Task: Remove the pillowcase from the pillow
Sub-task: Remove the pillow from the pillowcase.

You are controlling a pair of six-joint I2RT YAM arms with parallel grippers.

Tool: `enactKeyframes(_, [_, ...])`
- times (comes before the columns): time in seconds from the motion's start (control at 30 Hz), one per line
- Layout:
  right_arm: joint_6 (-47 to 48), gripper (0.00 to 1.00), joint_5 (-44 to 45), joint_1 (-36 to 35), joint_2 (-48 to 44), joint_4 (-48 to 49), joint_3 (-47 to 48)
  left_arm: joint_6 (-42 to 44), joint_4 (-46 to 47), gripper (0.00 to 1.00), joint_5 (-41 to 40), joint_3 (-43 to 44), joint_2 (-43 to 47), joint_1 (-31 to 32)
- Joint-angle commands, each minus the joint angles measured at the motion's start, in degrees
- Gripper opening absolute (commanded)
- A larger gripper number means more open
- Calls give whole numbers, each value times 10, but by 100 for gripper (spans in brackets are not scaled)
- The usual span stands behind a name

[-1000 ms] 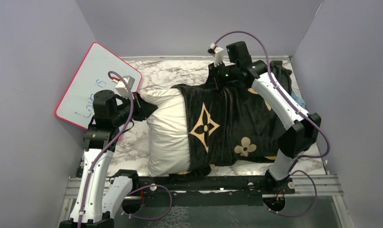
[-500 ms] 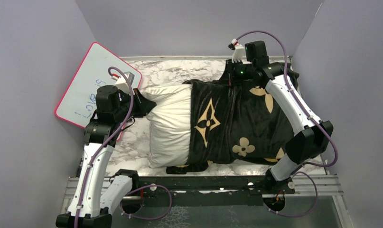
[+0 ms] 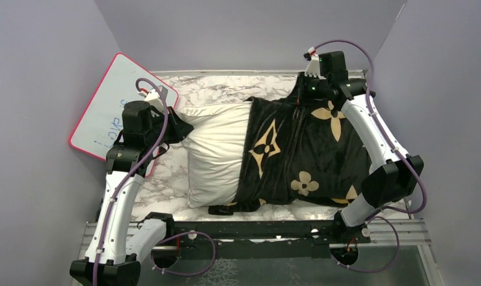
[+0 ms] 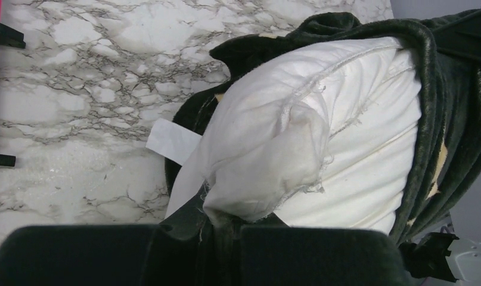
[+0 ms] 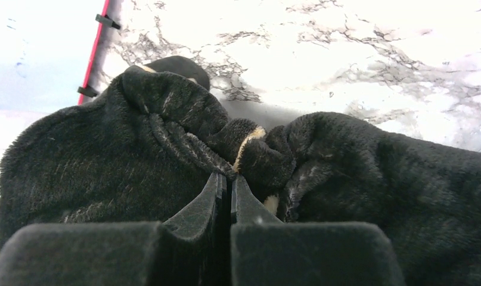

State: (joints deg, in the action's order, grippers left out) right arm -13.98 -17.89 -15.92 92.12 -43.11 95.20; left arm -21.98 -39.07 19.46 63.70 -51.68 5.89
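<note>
The left gripper (image 4: 219,221) is clamped on one corner of the pillow (image 4: 345,137). The off-white woven cloth bunches into a rumpled knob just beyond the fingertips, and a slightly frayed seam runs along its ridge. Past that knob the cushion swells out plump and rounded, creased with shallow folds. A small flat white tag (image 4: 173,141) juts from the pillow's edge just beside the fingers and lies over the grey-veined, marble-patterned tabletop (image 4: 77,89). Farther from this gripper, the pillowcase (image 4: 452,107) wraps the cushion in thick, dark, velvety pile, and its rolled hem forms a soft rim around the white fabric.

The right gripper (image 5: 229,185) is pinched tight on a fold of the pillowcase. Its two fingers press together, and the black plush gathers into ridges and puckers right at the tips. A thin tan sliver of the pattern shows in the crease.

From above, the pillow lies stretched between the two grippers. The end nearest the left gripper is bare and pale, while the end at the right gripper is sheathed in the black cover. That cover carries tan four-petal flowers and a pointed diamond motif. A pink-rimmed whiteboard (image 3: 106,101) with rounded corners and blue scribbles sits on the outer side of the left gripper.
</note>
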Motion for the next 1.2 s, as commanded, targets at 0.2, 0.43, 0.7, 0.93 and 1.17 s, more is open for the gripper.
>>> enactKeyframes(0.2, [-2, 39, -122, 101, -11, 21, 10, 43, -5, 0, -43, -1, -17, -34])
enactKeyframes(0.43, [27, 74, -45, 91, -94, -2, -9, 35, 15, 0, -7, -5, -49, -33])
enactKeyframes(0.7, [41, 75, -132, 67, -172, -10, -158, 21, 33, 0, 12, -23, -53, -34])
enactKeyframes(0.93, [26, 75, -44, -76, -189, 0, -217, 10, 36, 0, 10, -24, -57, -33])
enactKeyframes(1.17, [-11, 16, 259, -148, -163, 0, -240, 16, 16, 0, -27, -23, -41, -34])
